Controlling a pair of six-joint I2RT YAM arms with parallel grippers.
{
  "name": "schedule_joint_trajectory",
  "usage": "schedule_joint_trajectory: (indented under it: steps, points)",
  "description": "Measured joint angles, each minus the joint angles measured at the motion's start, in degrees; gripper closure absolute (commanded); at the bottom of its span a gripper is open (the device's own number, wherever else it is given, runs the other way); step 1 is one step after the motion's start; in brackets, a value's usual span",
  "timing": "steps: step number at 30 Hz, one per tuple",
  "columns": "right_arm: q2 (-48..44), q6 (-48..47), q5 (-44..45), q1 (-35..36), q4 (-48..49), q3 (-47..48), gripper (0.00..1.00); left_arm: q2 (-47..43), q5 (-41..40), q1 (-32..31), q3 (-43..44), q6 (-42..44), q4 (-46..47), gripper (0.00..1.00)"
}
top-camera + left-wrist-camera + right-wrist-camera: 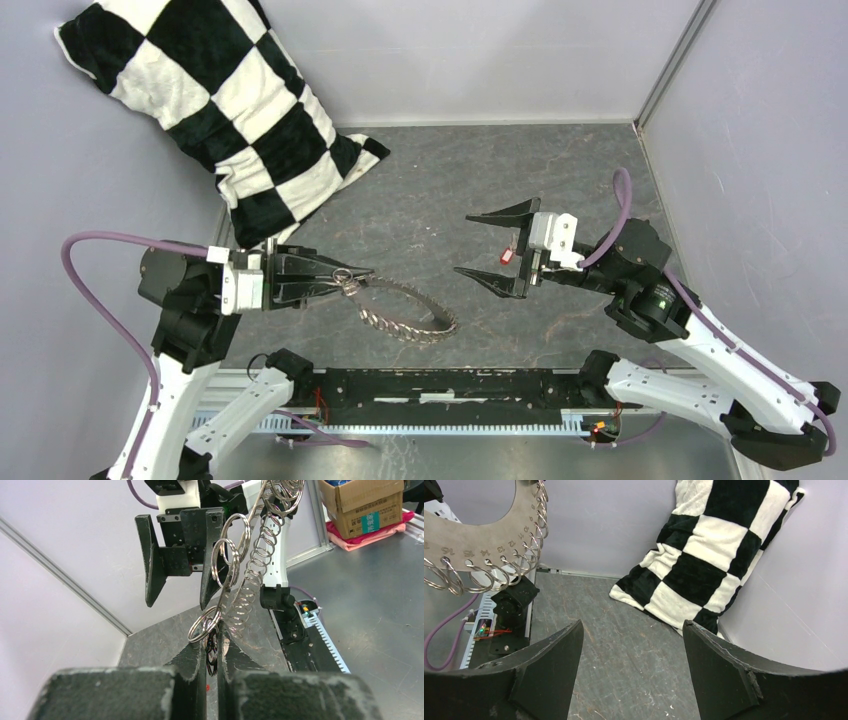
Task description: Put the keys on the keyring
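Keyring x1 in L tool, key x1, R tool spread

Pillow black-white checked; keyring silvery; key head red; table mottled dark grey; walls pale lilac.

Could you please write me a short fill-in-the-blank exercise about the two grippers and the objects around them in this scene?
1. The left gripper has its fingers ___ on the rim of the keyring.
2. The right gripper holds its fingers wide ___.
3. In the top view, a small key with a ___ head shows near the base of the right gripper's fingers.
4. The checkered pillow leans in the far ___ corner.

Missing words: shut; open; red; left
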Motion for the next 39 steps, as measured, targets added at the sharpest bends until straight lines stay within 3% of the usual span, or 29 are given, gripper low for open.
schedule_joint_trajectory:
  steps: [11,15,25,33,39]
  points:
    - [0.07,-0.04,-0.42,0.00,0.11,0.04,0.21,-1.05,0.96,0.00,-0.07,4.04,-1.05,0.98]
    - [0.11,-0.22,-0.42,0.00,0.13,0.09,0.21,-1.51,0.85,0.00,-0.04,12.31,-4.59,0.98]
    - [0.24,-0.22,-0.42,0.00,0.68,0.50,0.21,-0.76,-2.19,0.00,1.40,44.57,-20.04,0.98]
    - [0.26,-0.22,-0.35,0.00,1.03,0.50,0.21,-0.92,-2.93,0.00,1.60,58.25,-23.19,0.98]
    - [0.28,-0.20,0.22,0.00,1.66,0.50,0.21,-1.42,-2.97,0.00,1.60,63.25,-23.63,0.98]
